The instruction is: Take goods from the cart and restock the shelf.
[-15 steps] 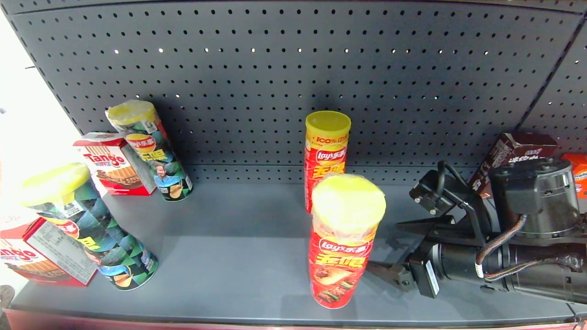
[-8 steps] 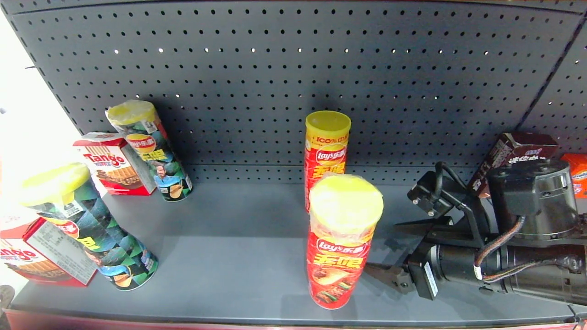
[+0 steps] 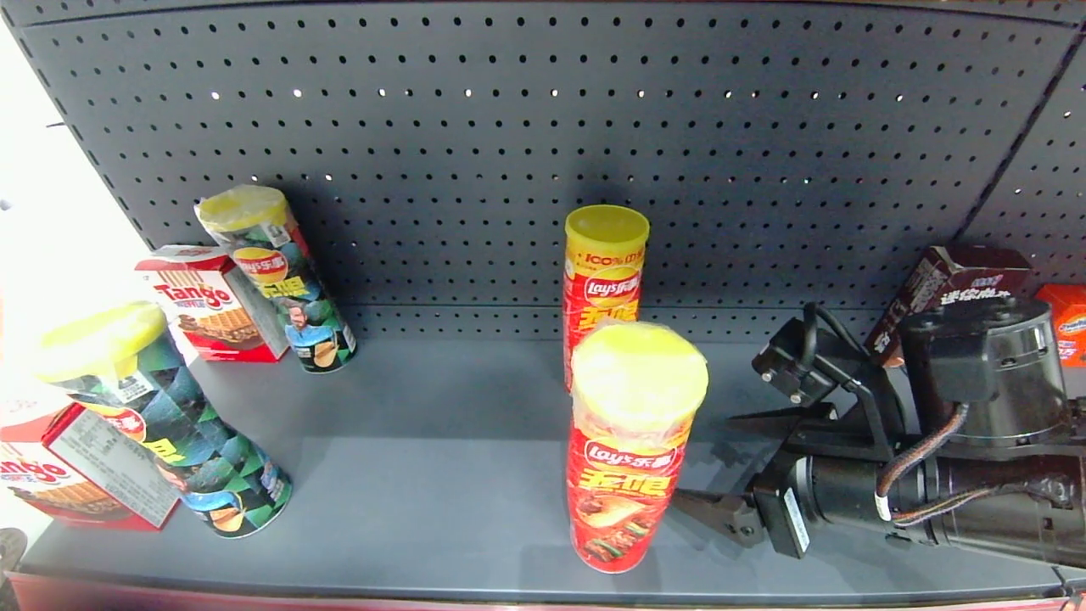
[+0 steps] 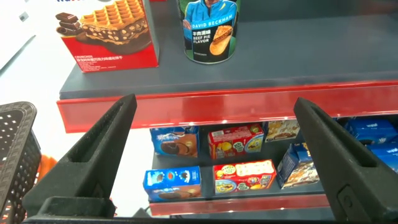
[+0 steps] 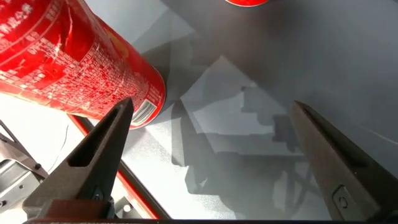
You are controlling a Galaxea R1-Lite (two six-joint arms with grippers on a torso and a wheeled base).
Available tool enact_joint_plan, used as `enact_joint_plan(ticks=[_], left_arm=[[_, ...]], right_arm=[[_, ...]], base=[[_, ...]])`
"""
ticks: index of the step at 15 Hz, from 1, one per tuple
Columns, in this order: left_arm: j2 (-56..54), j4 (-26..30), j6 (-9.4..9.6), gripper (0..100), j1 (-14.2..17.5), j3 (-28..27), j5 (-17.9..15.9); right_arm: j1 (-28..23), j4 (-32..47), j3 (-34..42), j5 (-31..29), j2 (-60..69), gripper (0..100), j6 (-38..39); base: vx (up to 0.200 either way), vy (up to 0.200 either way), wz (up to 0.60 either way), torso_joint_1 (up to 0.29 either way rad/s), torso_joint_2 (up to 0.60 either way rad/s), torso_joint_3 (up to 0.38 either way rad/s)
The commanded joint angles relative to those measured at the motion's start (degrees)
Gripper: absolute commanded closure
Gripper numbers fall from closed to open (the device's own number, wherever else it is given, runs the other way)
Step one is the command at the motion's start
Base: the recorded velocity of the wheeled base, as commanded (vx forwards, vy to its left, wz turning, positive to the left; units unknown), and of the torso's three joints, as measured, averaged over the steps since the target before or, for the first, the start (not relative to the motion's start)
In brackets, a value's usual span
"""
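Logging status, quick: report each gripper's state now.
Left gripper: open, empty.
Right gripper: open, empty, beside the front red can.

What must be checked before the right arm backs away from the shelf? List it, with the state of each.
1. The front red can stands upright on the shelf: ok.
2. Its base sits fully on the shelf, near the front edge: ok.
3. The right gripper is open, with nothing between its fingers: ok.
4. The can is free of those fingers: cannot tell; the nearer fingertip is very close to its side.
5. The left gripper is open and empty, out in front of the shelf: ok.
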State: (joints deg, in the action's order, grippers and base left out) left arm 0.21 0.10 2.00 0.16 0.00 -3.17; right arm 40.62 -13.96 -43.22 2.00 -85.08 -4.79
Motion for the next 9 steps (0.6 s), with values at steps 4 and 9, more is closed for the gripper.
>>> enact_joint_plan(ticks=[4,9], left_arm=[[-0.03,-0.01,0.02,0,0.02,0.0,0.01],[-0.03,-0.01,0.02,0,0.02,0.0,0.01]], right_arm=[[-0.01,-0.02,-0.03,0.11,-0.62,0,-0.04],[-0.37,-0.1,-0.11,0.02,-0.18,0,-0.04]], base=[[0.0,0.0,0.0,0.0,0.0,0.0],[0.0,0.0,0.0,0.0,0.0,0.0]])
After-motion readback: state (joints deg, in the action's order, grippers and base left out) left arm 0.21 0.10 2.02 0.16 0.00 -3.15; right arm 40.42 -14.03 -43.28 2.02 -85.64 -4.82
